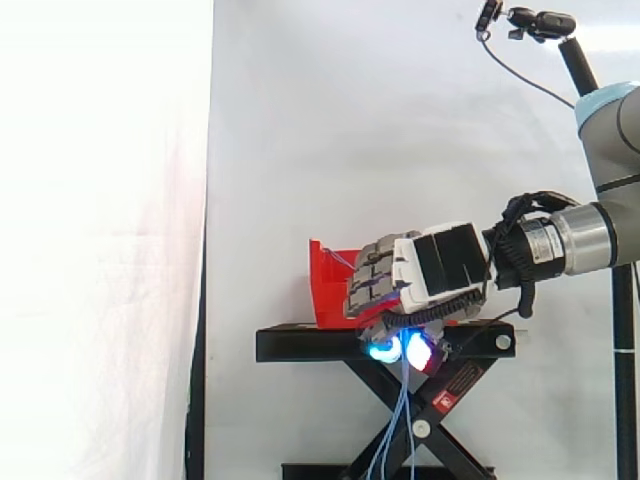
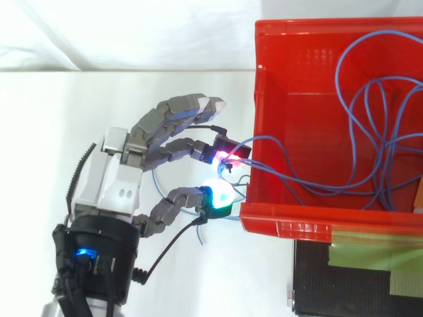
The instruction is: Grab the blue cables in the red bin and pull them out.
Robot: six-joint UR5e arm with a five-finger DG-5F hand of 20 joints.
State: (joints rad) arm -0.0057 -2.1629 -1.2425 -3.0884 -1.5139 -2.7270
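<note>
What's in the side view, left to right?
Curtain → red bin → robot hand → arm. Left out: the cables, pinched by the robot hand and hanging beneath it.

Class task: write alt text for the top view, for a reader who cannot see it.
A robot hand at the left pinches blue cables between its curled fingers, just outside the left edge of a red bin. The cables run from the fingers over that edge and lie in loose loops inside the bin.
</note>
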